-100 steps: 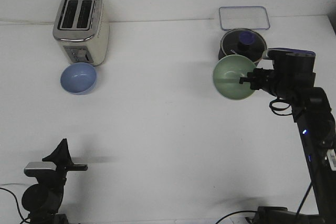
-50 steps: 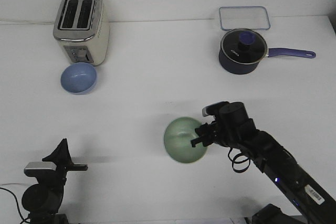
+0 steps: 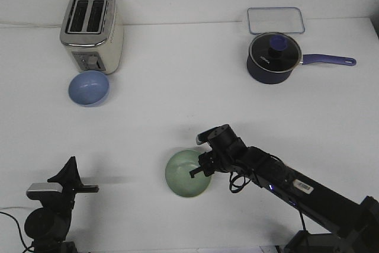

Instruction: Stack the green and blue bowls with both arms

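The pale green bowl (image 3: pixel 188 173) is at the front middle of the table, low over it or on it. My right gripper (image 3: pixel 201 167) is shut on the bowl's right rim. The light blue bowl (image 3: pixel 89 87) sits at the back left, just in front of the toaster. My left gripper (image 3: pixel 71 182) is at the front left corner, far from both bowls, and nothing is in it; its jaws are shut.
A cream toaster (image 3: pixel 92 29) stands at the back left. A dark navy lidded pot (image 3: pixel 273 57) with a purple handle sits at the back right, with a clear rectangular tray (image 3: pixel 275 20) behind it.
My right arm has carried the green bowl from beside the pot at the back right down and left to the front middle of the table. The left arm has not moved.
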### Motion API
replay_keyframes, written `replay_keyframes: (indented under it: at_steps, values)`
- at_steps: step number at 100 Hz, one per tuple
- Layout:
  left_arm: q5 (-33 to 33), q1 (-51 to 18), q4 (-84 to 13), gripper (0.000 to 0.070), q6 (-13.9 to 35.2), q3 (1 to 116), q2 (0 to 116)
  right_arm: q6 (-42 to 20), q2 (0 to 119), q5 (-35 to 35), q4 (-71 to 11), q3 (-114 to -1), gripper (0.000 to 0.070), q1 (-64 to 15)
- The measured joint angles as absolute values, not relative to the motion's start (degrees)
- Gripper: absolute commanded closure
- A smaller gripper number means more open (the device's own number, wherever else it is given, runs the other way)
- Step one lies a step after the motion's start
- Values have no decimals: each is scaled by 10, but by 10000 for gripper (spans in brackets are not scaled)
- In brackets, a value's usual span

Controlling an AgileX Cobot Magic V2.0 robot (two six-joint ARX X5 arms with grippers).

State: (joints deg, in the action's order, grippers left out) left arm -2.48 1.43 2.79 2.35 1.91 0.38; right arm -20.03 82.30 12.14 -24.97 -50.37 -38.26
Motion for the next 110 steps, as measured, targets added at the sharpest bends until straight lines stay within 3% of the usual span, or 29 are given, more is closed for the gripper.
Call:
replay_keyframes:
  at_steps: [7,16,30,41,64,82,96,110]
  values:
    - [-25,14,28,687,24,19,4,-198,832,117,-243,-504,652,-383]
    - [-25,14,28,687,25,19,4,-196,837,117,-242,-504,472,-383]
    - [-25,14,28,689,33,19,4,-193,837,117,-241,-504,439,-383]
    - [-25,14,38,688,73,19,4,-181,826,118,-241,-504,338,-372]
    - [-25,14,35,686,190,38,14,-157,685,118,-228,-504,336,-295]
    - [-12,15,34,685,263,115,98,-115,557,117,-231,-504,337,-199]
    - [-12,15,32,685,283,200,234,-88,477,117,-224,-490,338,-143]
    - [-12,15,24,686,264,328,408,-82,420,117,-228,-426,337,-124]
